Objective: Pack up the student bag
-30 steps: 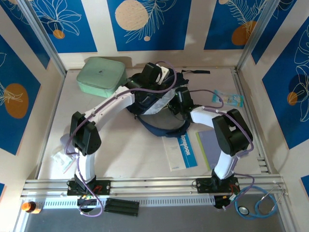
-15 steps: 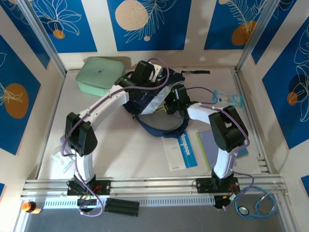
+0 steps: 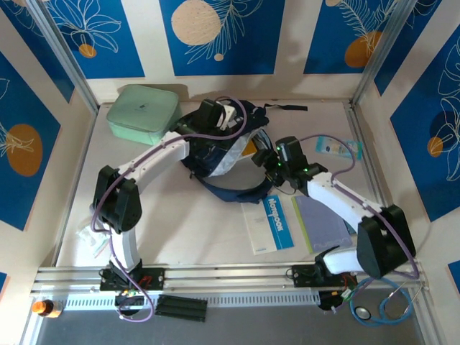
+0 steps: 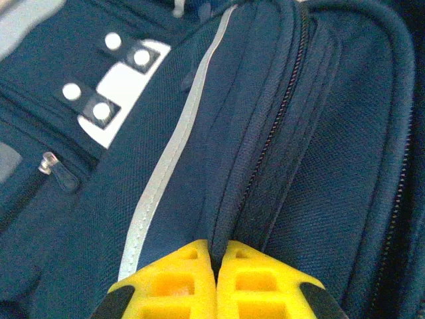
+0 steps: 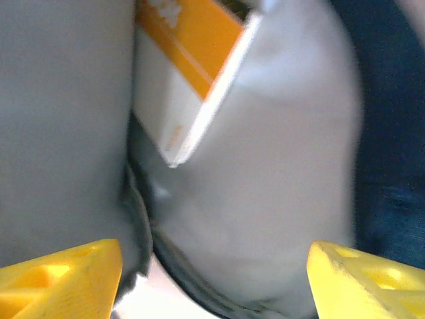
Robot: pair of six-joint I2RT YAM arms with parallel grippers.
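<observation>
The student bag lies at the back middle of the table, navy with a pale grey lining at its mouth. My left gripper sits on top of it. In the left wrist view this gripper is shut on a fold of the bag's navy fabric beside a zipper. My right gripper hovers at the bag's right side, open. Between its wide-apart fingertips the right wrist view looks into the grey lining, where an orange-and-white box rests.
A mint-green case stands at the back left, close to the bag. A blue-and-white booklet and a purple notebook lie front right. A small packet is at the back right, a plastic wrapper front left.
My right gripper has opened and backed out of the bag's mouth, its arm swinging out to the right. The left gripper has shifted the bag and the green case slightly left.
</observation>
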